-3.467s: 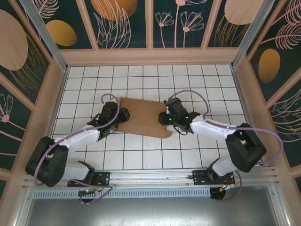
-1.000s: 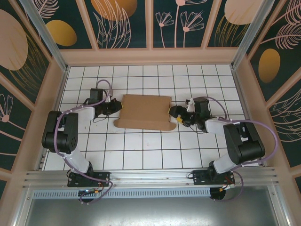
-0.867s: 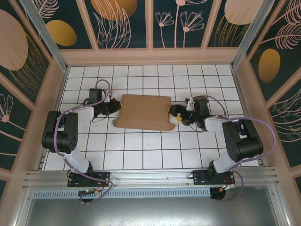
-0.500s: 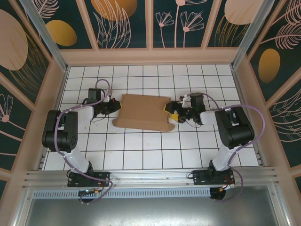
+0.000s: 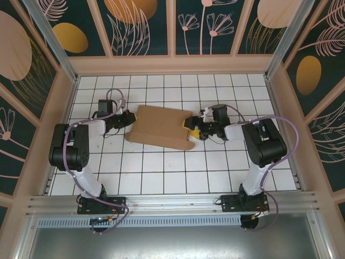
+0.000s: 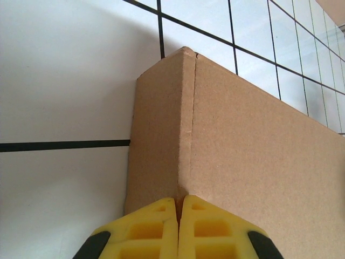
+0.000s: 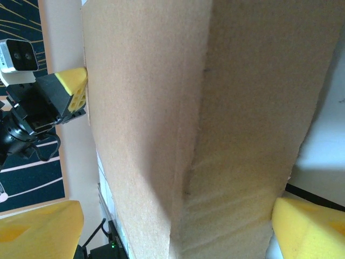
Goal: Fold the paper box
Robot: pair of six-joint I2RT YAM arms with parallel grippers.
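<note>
Paper box (image 5: 160,128): L gripper (image 6: 178,209) closed at its left end; R gripper (image 5: 193,129) wide, straddling right end.

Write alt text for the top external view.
A brown paper box, partly folded, lies on a white gridded table between two robot arms. The left gripper is shut against its left edge. The right gripper stands open around its right end.
</note>
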